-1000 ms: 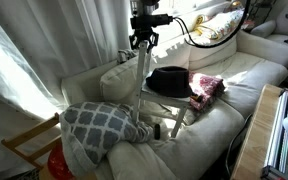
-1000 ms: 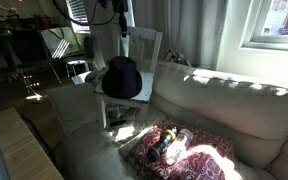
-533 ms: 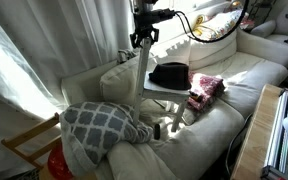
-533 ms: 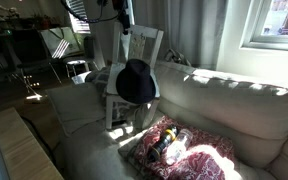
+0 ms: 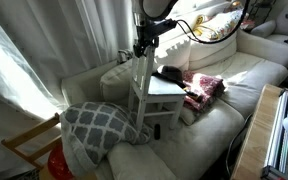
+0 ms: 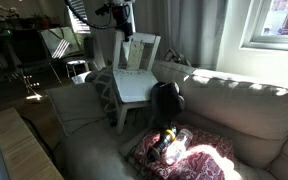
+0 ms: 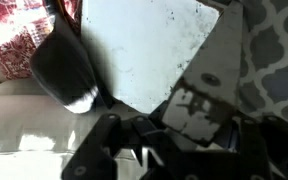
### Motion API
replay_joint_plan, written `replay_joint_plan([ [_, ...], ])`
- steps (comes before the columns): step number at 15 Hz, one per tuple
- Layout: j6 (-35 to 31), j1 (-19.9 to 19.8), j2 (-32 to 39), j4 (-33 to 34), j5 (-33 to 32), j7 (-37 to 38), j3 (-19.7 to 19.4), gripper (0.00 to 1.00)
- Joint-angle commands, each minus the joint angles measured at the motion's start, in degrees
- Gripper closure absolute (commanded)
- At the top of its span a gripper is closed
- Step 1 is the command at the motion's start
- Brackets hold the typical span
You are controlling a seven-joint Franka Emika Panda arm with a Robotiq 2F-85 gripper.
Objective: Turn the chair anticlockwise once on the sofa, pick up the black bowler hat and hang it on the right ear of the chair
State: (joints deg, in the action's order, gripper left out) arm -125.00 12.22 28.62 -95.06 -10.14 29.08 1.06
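Observation:
The small white chair stands on the cream sofa. My gripper is above it, shut on the top rail of its backrest. The chair also shows in an exterior view, with the gripper at the backrest top and the sofa beneath. The black bowler hat lies off the seat, on the sofa beside the chair; it shows tipped against the seat edge. In the wrist view the bare white seat, the hat and the jaws around the rail show.
A grey-and-white patterned cushion lies in front of the chair. A red patterned cushion lies just beyond the hat, and shows in an exterior view. A bare wooden chair frame stands off the sofa's end. A wooden table edge runs alongside.
The chair has been turned by its backrest and tilted. The hat, which sat on the seat, has slid off onto the sofa beside the chair.

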Motion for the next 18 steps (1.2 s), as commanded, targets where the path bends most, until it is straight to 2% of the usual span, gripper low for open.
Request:
replay_joint_plan([
  [1, -4.4, 0.05, -4.46, -5.52, -0.46, -7.79, 1.0, 0.94],
  [12, -3.91, -0.83, -7.23, -11.84, -1.39, -22.18, 2.46, 0.94],
  [16, -5.45, -0.04, -7.12, -14.19, -2.64, -23.46, 3.11, 0.94],
  [18, -6.13, 0.9, -7.06, -15.07, -4.01, -21.53, 2.93, 0.94],
])
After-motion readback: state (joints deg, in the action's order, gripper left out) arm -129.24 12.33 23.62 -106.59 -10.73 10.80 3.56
